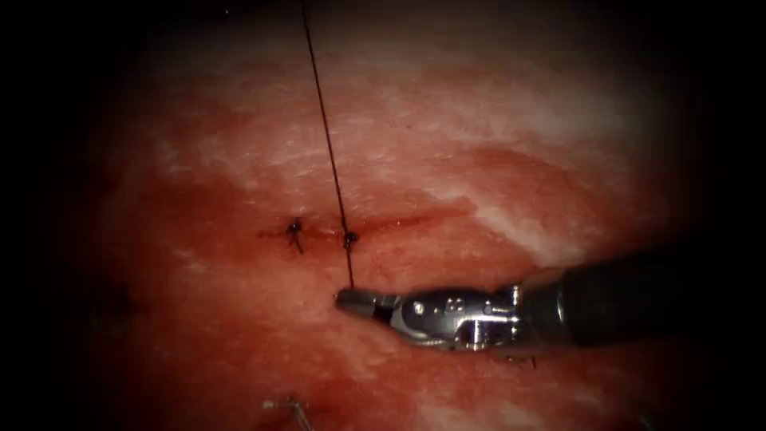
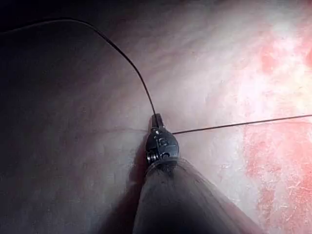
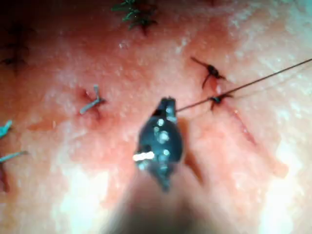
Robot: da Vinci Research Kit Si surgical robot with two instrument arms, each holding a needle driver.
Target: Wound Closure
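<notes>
Both the right tool (image 1: 355,302) and left tool (image 2: 157,122) clench the taut thread (image 1: 327,144) over the tissue (image 1: 479,160).

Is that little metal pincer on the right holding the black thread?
Yes, the right pincer is shut on the thread, which runs taut up past a knot on the cut.

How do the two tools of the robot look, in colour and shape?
The right tool has short, tapered silver jaws on a shiny metal wrist with small round pins, joined to a dark, matte, round shaft. The left tool looks alike: small dark metal tip, pinned wrist, dark shaft.
</notes>
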